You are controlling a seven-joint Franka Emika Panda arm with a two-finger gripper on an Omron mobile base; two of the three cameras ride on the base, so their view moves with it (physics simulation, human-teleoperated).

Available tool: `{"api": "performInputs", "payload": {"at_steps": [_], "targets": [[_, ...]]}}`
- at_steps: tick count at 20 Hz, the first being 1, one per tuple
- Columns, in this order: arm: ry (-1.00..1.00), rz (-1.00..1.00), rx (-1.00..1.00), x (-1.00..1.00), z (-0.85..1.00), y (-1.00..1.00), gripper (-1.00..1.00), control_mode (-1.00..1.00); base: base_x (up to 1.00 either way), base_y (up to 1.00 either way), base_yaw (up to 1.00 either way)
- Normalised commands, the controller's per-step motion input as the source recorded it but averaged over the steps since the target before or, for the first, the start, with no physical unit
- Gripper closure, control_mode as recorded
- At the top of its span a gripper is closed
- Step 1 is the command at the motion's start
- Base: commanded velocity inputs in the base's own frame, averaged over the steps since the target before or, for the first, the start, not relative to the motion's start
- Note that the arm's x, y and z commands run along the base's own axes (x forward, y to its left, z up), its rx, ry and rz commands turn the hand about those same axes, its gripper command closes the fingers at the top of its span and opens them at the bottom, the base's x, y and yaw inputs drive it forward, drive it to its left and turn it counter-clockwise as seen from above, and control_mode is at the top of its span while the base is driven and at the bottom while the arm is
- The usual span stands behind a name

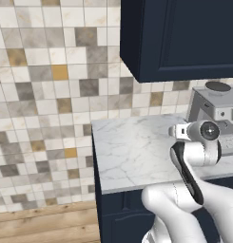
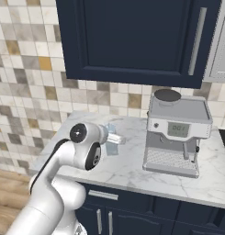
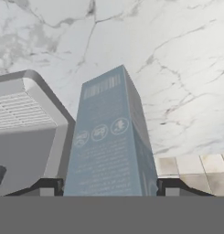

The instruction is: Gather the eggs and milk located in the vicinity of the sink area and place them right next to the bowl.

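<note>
The milk [image 3: 111,137] is seen in the hand view as a pale blue-grey carton, clamped between the two dark finger tips [image 3: 45,187] of the pincer [image 3: 108,188], one tip at each side of the carton body. The pincer is thus closed on the milk. Printed icons and a barcode-like strip are visible on the carton face. Beyond the carton, white marble bench [image 3: 177,55] is seen, with a strip of tiled wall [image 3: 195,171] at lower right of that view. A grey ridged tray of the coffee machine [image 3: 26,119] is shown just beside the carton on its left in the hand view.

In the right base view the milk [image 2: 110,140] is partly hidden behind the white arm [image 2: 81,147], over the bench [image 2: 132,170], left of the coffee machine [image 2: 176,133]; whether the carton touches the bench cannot be told. A dark blue wall cabinet [image 2: 132,36] hangs above.

In the left base view the arm [image 1: 194,152] is seen in front of the bench [image 1: 132,147], with the coffee machine [image 1: 215,111] at far right under the cabinet [image 1: 179,38]. The carton is hidden by the arm there.
</note>
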Motion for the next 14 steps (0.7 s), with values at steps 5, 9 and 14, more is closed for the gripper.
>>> {"api": "performInputs", "payload": {"at_steps": [5, 9, 14], "targets": [[0.05, 0.0, 0.0, -0.24, 0.01, 0.0, 1.0, -1.0, 0.0, 0.0, 0.0], [0.15, 0.0, 0.0, 0.0, 0.12, 0.0, 1.0, -1.0, 0.0, 0.0, 0.0], [0.09, 0.0, 0.0, 0.0, 0.0, 0.0, 1.0, -1.0, 0.0, 0.0, 0.0]]}}
